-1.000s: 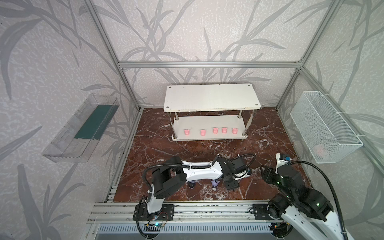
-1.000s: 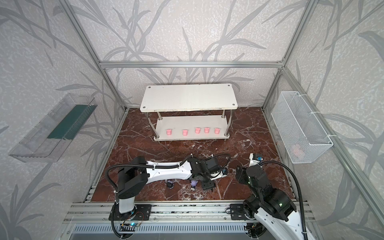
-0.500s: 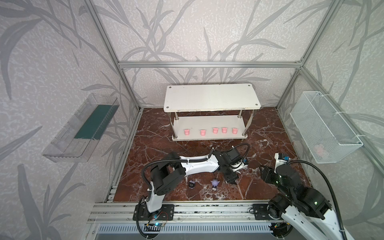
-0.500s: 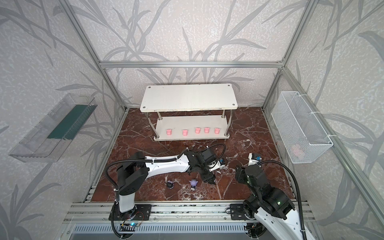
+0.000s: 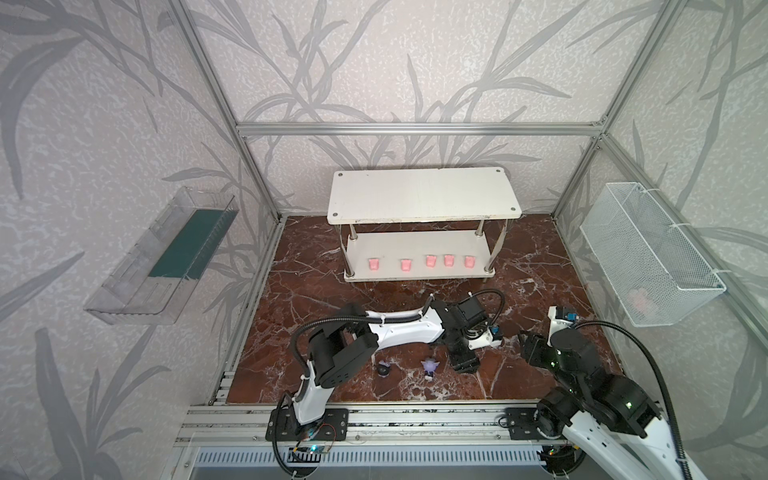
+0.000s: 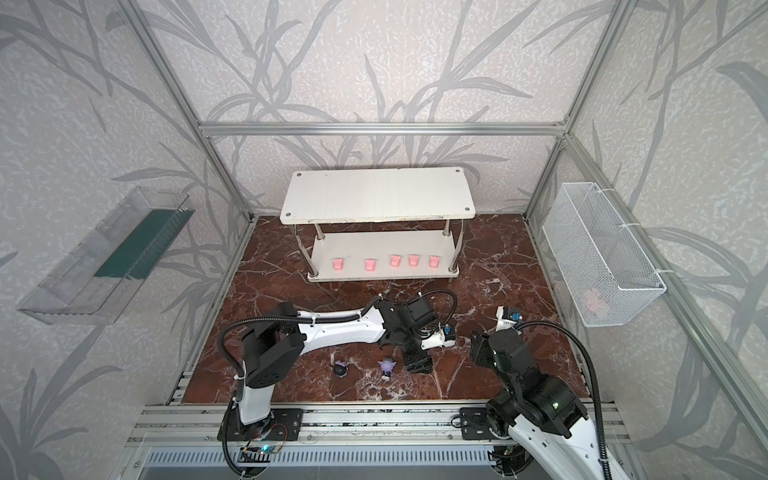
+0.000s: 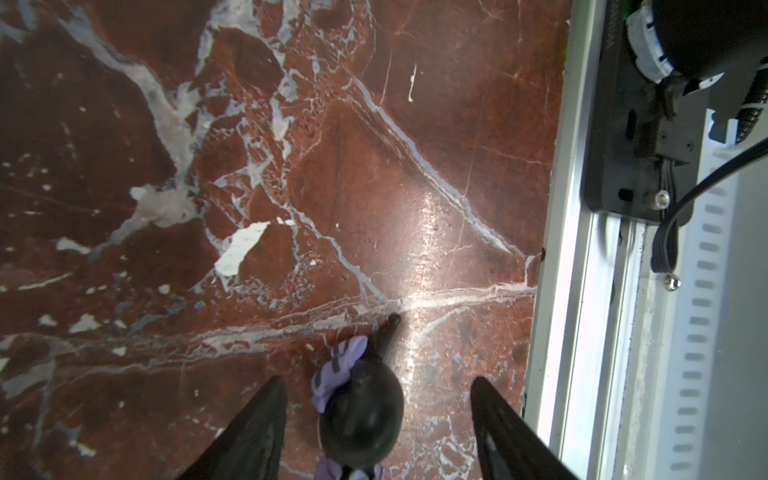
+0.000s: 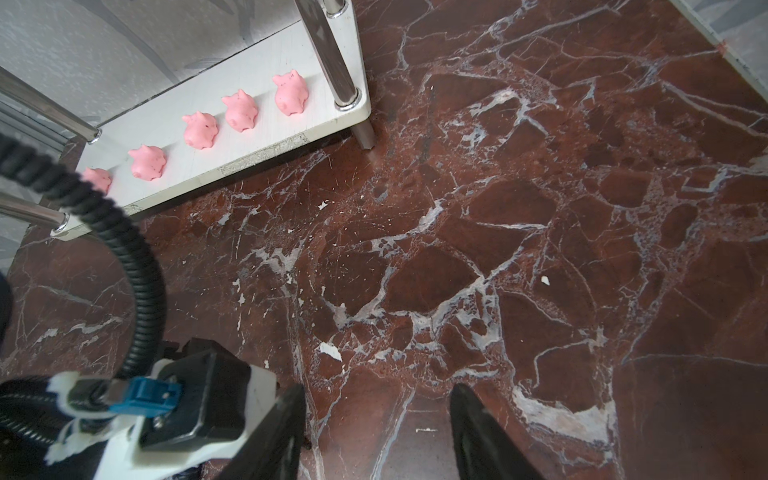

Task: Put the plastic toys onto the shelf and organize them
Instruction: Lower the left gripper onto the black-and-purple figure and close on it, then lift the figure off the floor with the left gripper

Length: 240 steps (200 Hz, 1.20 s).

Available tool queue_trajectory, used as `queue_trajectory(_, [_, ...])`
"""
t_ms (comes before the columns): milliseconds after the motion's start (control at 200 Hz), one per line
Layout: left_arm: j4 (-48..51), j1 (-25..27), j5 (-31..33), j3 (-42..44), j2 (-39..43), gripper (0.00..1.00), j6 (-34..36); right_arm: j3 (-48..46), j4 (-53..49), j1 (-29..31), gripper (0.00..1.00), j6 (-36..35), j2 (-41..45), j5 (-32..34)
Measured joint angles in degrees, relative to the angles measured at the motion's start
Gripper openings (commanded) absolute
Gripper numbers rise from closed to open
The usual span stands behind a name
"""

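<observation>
Five pink piglets [image 5: 430, 261] in a row along the front edge of the lower board of the shelf [image 5: 424, 195]: three close together toward its right end, two spaced wider toward its left.

Well in front of the shelf, on the red marble worktop [image 5: 540, 270], two figurines near each other: a dark figurine [image 5: 384, 368] and, to its right in both top views, a lilac figurine [image 5: 429, 367].

Just right of those, in front of the shelf's right half, the left gripper [image 7: 376, 380], pointed down at the worktop. Jaws apart, astride a black-and-lilac figurine [image 7: 360, 411] set on the worktop between them. A gap on either side, nothing gripped.

Off the shelf's right front corner and well apart from it, the right gripper [image 8: 376, 390], raised over the marble, jaws parted, holding nothing.
</observation>
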<state>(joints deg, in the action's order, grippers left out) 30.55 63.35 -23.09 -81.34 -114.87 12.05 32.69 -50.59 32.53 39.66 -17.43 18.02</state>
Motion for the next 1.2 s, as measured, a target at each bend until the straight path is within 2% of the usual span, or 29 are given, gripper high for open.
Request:
queue_trajectory(255, [2.95, 0.00, -0.09, -2.64, -2.73, 0.68, 1.49, -0.11, 0.22, -0.33, 0.57, 0.00, -0.07, -0.02])
queue_trajectory(505, [5.31, 0.00, 0.00, -3.93, -4.22, 0.60, 2.58, -0.76, 0.83, -0.68, 0.57, 0.00, -0.17, -0.09])
queue_trajectory(770, [6.19, 0.00, 0.02, -4.68, -4.61, 0.48, 3.08, -1.38, 1.18, -1.33, 0.57, 0.00, -0.76, -0.37])
queue_trajectory(974, [6.51, -0.04, -0.37, -5.60, -4.72, 0.34, 3.52, -1.70, 1.68, -1.70, 0.57, -0.02, -1.03, -0.61])
queue_trajectory(1074, [6.75, -0.11, -0.61, -5.84, -4.72, 0.35, 3.63, -1.86, 2.10, -1.90, 0.57, -0.04, -1.27, -0.81])
queue_trajectory(1199, [7.39, -0.35, -0.63, -5.84, -4.87, 0.45, 3.87, -1.92, 2.80, -2.21, 0.57, -0.09, -1.90, -1.20])
